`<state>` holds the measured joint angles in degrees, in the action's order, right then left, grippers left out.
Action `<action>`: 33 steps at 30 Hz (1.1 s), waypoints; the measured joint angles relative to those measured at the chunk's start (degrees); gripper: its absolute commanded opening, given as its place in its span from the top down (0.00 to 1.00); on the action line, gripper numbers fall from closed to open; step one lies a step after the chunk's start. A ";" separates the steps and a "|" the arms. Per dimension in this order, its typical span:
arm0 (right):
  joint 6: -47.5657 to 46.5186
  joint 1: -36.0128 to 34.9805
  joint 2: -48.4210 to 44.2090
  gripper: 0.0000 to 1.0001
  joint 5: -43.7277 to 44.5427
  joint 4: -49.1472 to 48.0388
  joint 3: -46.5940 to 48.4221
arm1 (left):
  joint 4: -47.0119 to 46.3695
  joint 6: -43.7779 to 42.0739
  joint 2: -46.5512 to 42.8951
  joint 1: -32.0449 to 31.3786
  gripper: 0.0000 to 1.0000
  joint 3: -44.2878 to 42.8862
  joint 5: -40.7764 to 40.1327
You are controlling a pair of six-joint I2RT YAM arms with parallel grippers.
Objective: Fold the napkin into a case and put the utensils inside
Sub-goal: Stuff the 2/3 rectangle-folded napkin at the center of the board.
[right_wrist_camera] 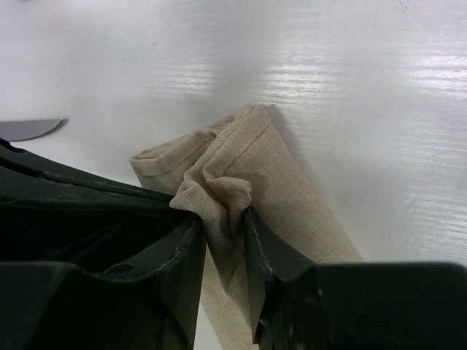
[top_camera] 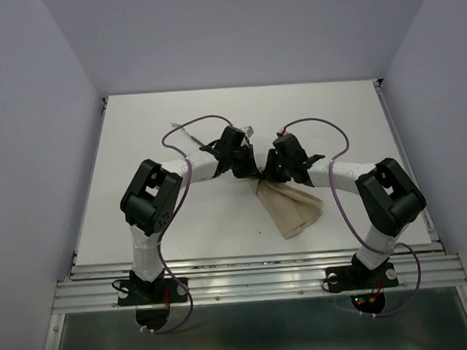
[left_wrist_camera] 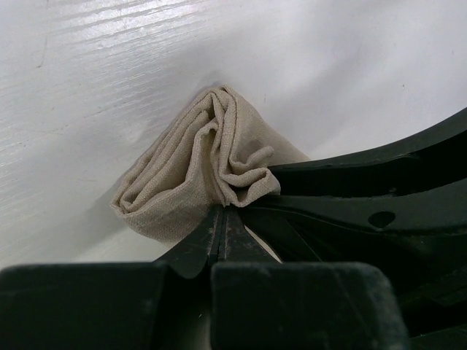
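Note:
The beige napkin lies folded into a rough oblong on the white table, with its upper left corner lifted and bunched. My left gripper is shut on that bunched corner, its jaws pressed together. Close against it from the right, my right gripper has its jaws apart, and a crumpled fold of napkin sits loosely between them. Slim silvery utensils lie on the table behind the left arm. A grey utensil tip shows at the left edge of the right wrist view.
Purple cables loop over both arms. Grey walls enclose the table on three sides. A metal rail runs along the near edge by the arm bases.

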<state>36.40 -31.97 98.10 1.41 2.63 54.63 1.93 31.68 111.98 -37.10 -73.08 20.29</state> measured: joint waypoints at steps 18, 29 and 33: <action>-0.72 0.00 -0.04 0.99 0.37 0.79 0.68 | -0.39 -0.31 0.00 0.13 1.00 0.70 0.46; -2.91 0.00 -0.02 0.99 -3.15 0.76 -0.28 | -1.46 1.07 0.00 0.76 1.00 0.70 2.40; -3.82 0.00 0.59 0.99 -3.56 0.70 -0.28 | -2.45 1.92 0.00 0.94 1.00 0.70 3.43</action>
<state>32.58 -31.97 98.70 -2.15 3.33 54.35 -0.51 33.61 111.98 -36.16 -72.38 23.73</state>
